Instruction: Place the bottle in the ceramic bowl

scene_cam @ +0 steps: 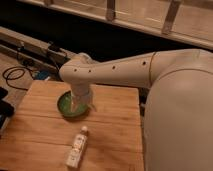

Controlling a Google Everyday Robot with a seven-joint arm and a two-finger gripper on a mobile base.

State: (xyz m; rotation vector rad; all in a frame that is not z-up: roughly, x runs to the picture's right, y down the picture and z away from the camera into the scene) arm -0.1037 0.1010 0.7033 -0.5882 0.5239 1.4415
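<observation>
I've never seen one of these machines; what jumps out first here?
The big white arm dominates, stretching in from the right across the wooden table. Its gripper hangs down over the green ceramic bowl near the table's far edge. The bottle lies alone on the wood nearer the camera, apart from the bowl.
</observation>
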